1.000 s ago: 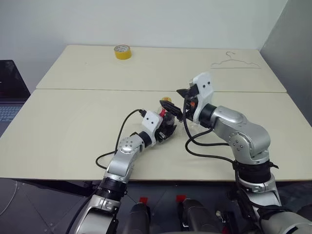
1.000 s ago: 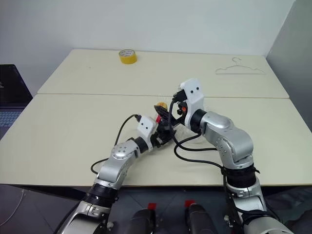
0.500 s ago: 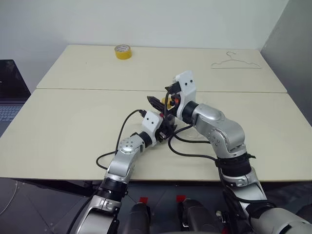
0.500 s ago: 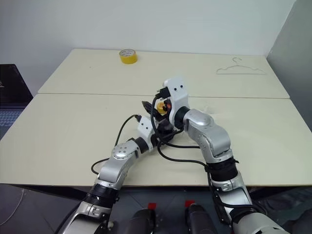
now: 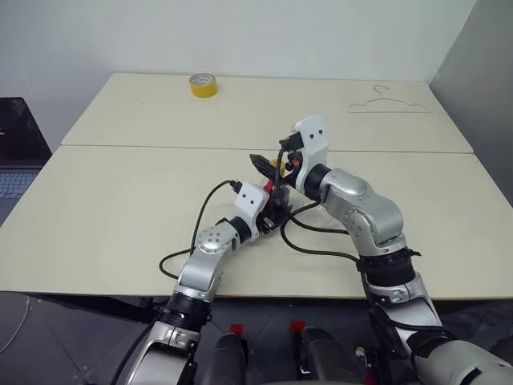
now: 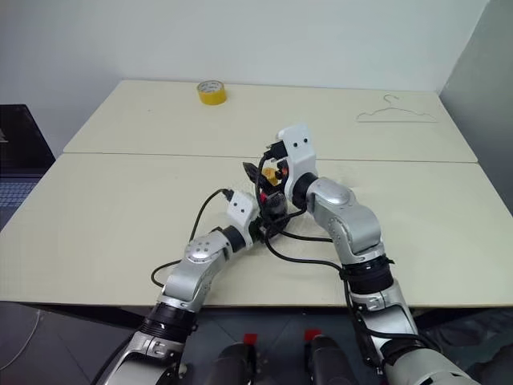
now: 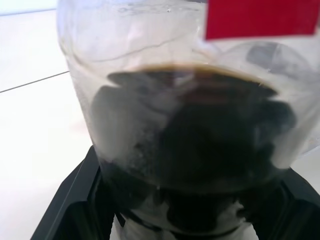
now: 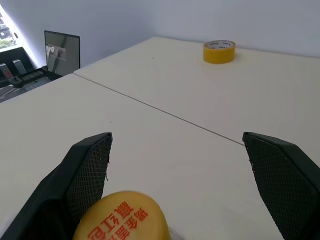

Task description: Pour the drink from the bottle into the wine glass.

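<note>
My left gripper (image 5: pixel 275 213) is shut on the bottle (image 7: pixel 185 125), holding it upright near the middle of the table (image 5: pixel 120 208). The drink (image 7: pixel 190 145) is dark brown and fills the bottle's lower body, below a red label (image 7: pixel 260 17). The yellow cap (image 8: pixel 122 217) is on. My right gripper (image 8: pixel 177 145) hangs open just above the bottle's top, with the cap low between its two wide-apart fingers, closer to one finger (image 8: pixel 92 160). In the left eye view the right gripper (image 5: pixel 268 164) reaches in from the right. The wine glass is hidden behind my right arm.
A yellow tape roll (image 5: pixel 201 84) lies at the far left of the back table, and a thin wire hanger (image 5: pixel 387 102) at its far right. A laptop (image 5: pixel 14 152) stands off the table's left edge. A seam (image 5: pixel 160 147) divides the two tabletops.
My right gripper has swung in from the right of the bottle to over its cap, staying open. The left gripper and the bottle have kept still.
</note>
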`<state>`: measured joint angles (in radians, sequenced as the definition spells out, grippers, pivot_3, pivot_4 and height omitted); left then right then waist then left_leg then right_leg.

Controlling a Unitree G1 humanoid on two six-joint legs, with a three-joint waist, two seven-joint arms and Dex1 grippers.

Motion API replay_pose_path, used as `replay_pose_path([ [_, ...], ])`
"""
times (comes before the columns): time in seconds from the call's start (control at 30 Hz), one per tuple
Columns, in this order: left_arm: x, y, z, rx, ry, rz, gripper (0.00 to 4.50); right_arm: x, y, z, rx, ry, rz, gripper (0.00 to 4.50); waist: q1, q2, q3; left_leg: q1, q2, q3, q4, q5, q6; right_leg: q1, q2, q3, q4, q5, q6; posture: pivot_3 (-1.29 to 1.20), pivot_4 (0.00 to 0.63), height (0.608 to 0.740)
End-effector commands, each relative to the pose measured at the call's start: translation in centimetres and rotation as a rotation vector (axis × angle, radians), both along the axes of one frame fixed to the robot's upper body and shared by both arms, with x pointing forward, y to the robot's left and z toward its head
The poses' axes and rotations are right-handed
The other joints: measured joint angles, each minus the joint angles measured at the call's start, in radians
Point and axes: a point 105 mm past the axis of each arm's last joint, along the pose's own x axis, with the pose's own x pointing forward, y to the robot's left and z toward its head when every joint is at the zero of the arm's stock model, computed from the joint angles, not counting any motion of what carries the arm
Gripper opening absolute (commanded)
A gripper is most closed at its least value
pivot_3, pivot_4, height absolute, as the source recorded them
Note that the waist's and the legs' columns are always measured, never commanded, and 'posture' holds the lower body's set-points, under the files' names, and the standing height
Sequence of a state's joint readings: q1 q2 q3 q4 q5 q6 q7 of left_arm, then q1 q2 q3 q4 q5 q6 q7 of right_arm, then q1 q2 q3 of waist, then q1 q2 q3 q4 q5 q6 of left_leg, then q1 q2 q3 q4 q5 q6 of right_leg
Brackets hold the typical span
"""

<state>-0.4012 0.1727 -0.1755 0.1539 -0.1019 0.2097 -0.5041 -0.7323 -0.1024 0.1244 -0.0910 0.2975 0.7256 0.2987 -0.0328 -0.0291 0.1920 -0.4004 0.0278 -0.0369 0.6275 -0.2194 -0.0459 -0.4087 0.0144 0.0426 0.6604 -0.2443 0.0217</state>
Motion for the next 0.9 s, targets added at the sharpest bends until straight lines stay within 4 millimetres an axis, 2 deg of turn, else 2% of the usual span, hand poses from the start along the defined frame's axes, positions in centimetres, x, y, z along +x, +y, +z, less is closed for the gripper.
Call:
replay_pose_path([
  [0.03,-0.5,0.7,-2.9,0.050,0.097,0.019,3.24,-0.1,-2.1,1.9,0.031,-0.062,-0.047,4.46,0.000,0.000,0.000,0.000,0.000,0.000,0.000,0.000,0.000,0.000,0.000,0.000,0.000,0.000,0.000,0.00,0.150,0.740],
  [0.57,-0.4,0.8,-3.0,0.060,0.096,0.011,3.24,-3.4,-4.4,1.2,0.014,-0.032,0.066,4.46,0.000,0.000,0.000,0.000,0.000,0.000,-0.001,0.000,0.000,0.000,0.000,0.000,-0.001,0.000,0.000,0.00,0.150,0.740],
  [0.73,-0.4,0.8,-3.0,0.062,0.096,0.010,3.24,-4.7,-3.0,1.7,0.038,-0.049,0.168,4.46,0.000,0.000,0.000,0.000,0.000,0.000,-0.001,0.000,0.000,0.000,0.000,0.000,-0.001,0.000,0.000,0.00,0.150,0.740],
  [0.9,-0.4,0.9,-3.0,0.063,0.095,0.012,3.24,-4.5,-1.5,2.0,0.045,-0.061,0.185,4.46,0.000,0.000,0.000,0.000,0.000,0.000,-0.001,0.000,0.000,0.000,0.000,0.000,-0.001,0.000,0.000,0.00,0.150,0.740],
])
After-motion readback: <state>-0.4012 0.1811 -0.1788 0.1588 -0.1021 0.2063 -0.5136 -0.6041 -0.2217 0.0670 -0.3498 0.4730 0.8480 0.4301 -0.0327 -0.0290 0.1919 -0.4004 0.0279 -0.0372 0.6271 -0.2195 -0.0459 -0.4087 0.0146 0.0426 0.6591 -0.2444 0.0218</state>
